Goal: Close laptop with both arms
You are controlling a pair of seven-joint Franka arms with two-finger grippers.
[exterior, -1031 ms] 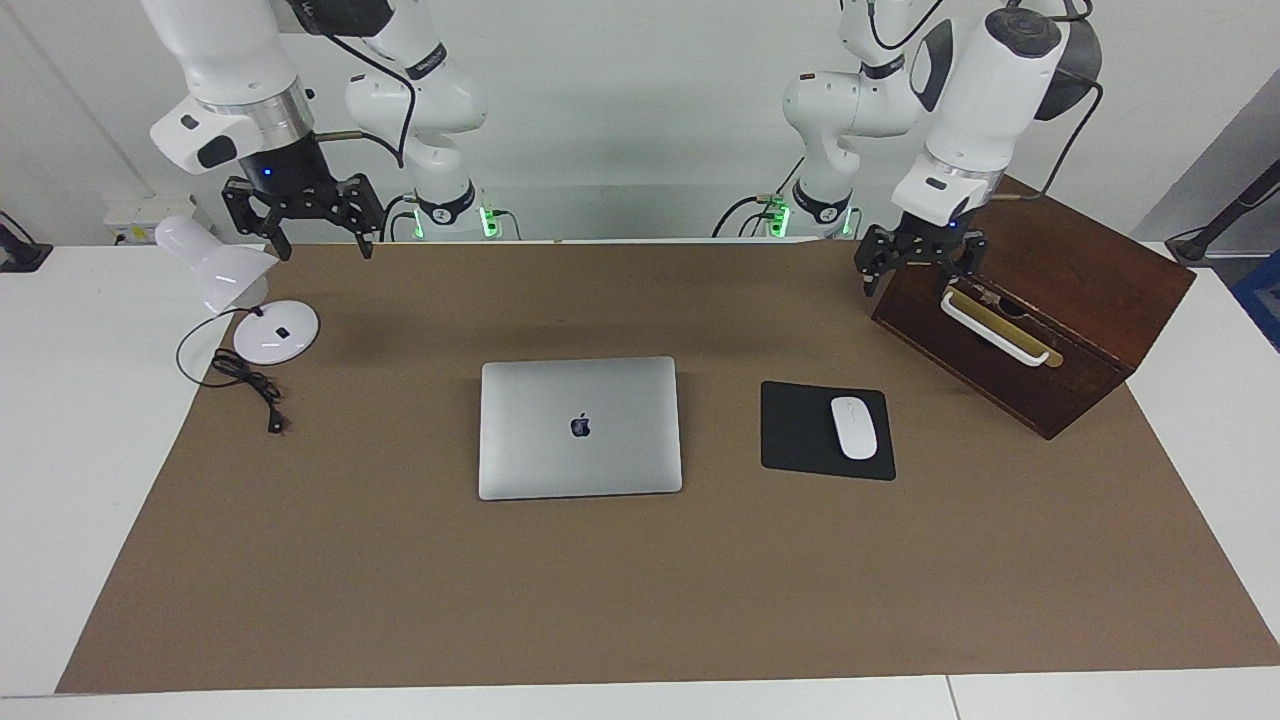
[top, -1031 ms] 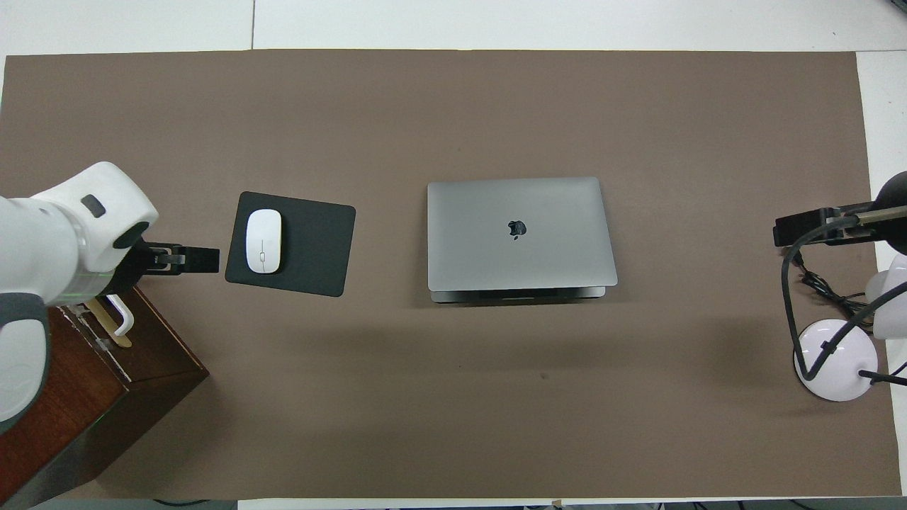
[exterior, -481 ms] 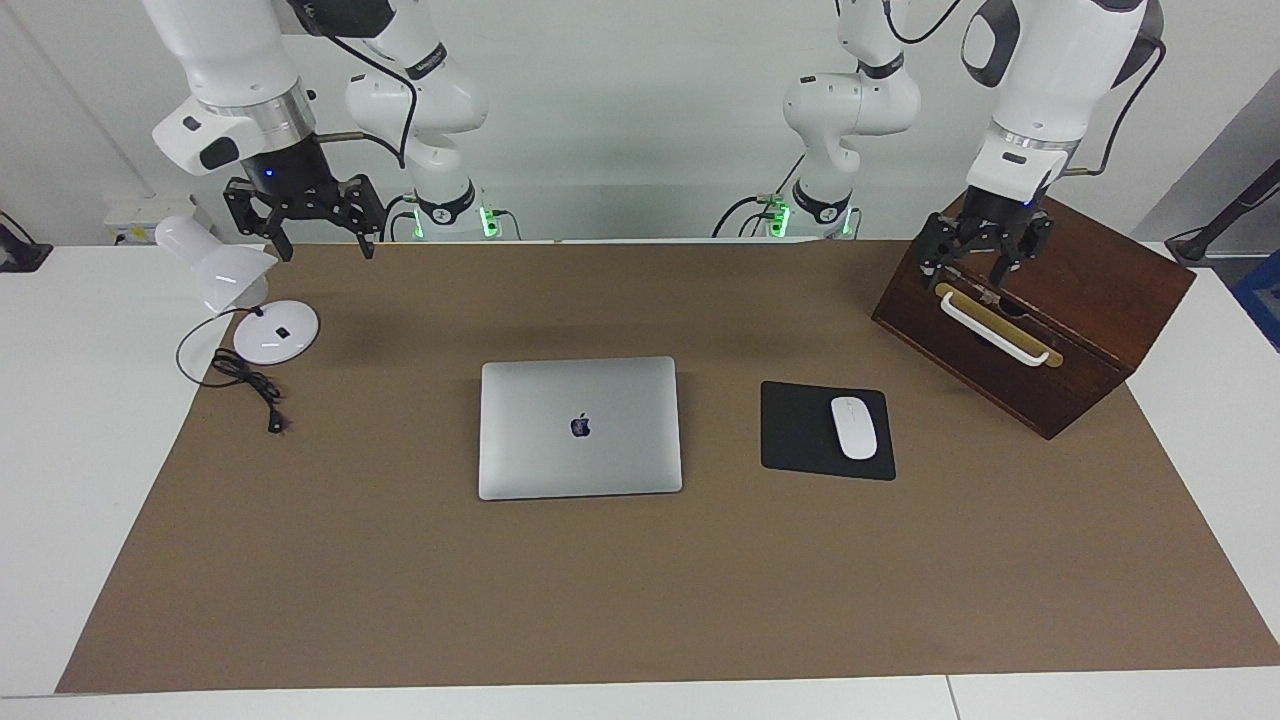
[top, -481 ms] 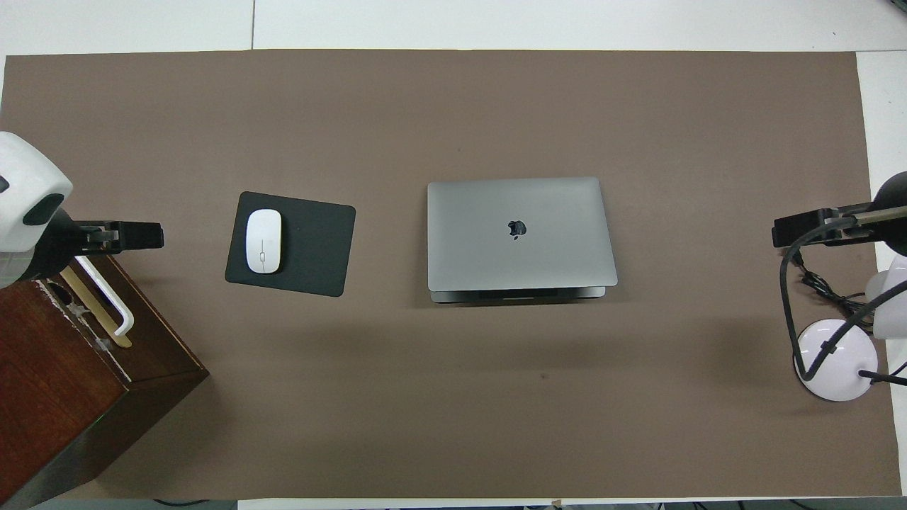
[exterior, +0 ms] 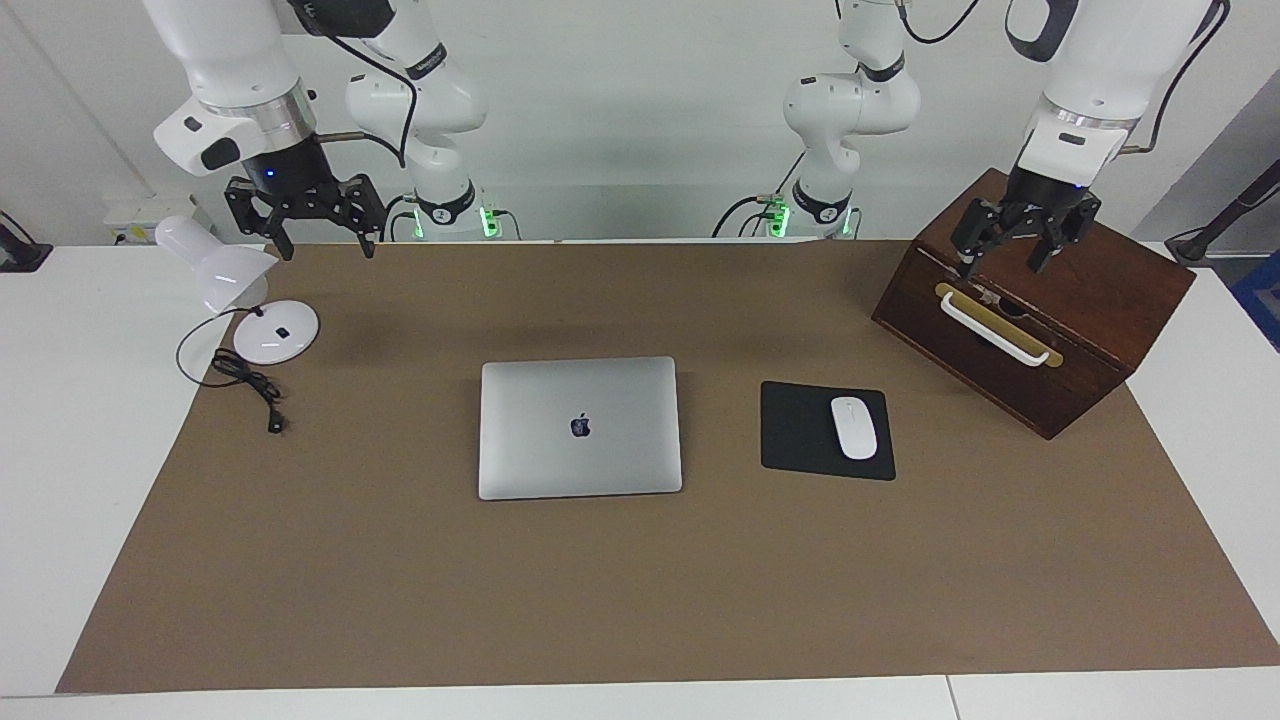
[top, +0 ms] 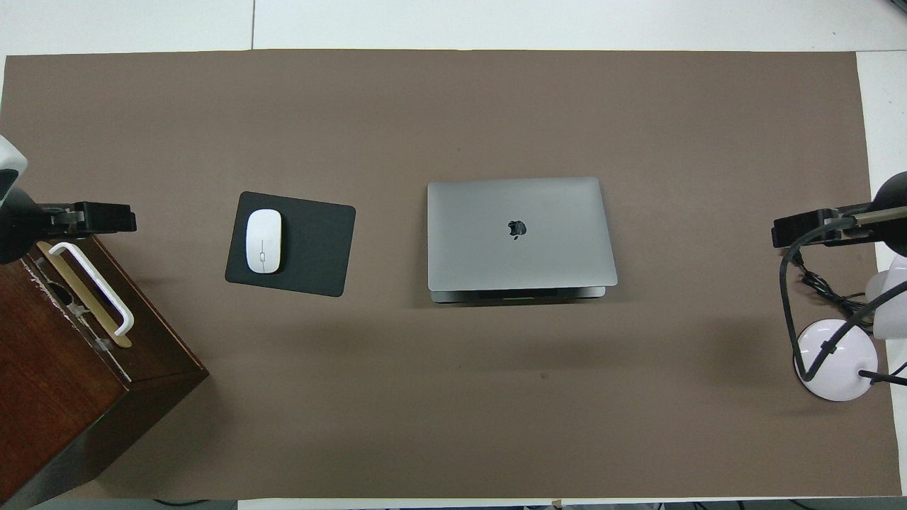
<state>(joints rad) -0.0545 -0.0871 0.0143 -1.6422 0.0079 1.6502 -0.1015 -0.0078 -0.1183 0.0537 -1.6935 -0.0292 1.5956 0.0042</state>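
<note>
The silver-grey laptop (exterior: 580,427) lies in the middle of the brown mat with its lid slightly open and the dark apple logo facing up. From overhead the laptop (top: 521,234) shows a thin dark gap along its edge nearer the robots. My left gripper (exterior: 1003,265) hangs open over the wooden box, holding nothing; overhead, that gripper (top: 92,218) pokes in over the box's handle end. My right gripper (exterior: 325,250) waits open in the air above the mat's edge beside the lamp, also seen as a dark bar (top: 808,230). Neither gripper touches the laptop.
A dark wooden box (exterior: 1110,280) with a white handle (exterior: 995,330) stands at the left arm's end. A black mouse pad (exterior: 800,430) carries a white mouse (exterior: 854,427) between box and laptop. A white desk lamp (exterior: 215,262) with its cord (exterior: 245,385) sits at the right arm's end.
My left arm has risen and swung from beside the box's handle corner to above the box top, toward its own end of the table. The right arm and laptop stayed still.
</note>
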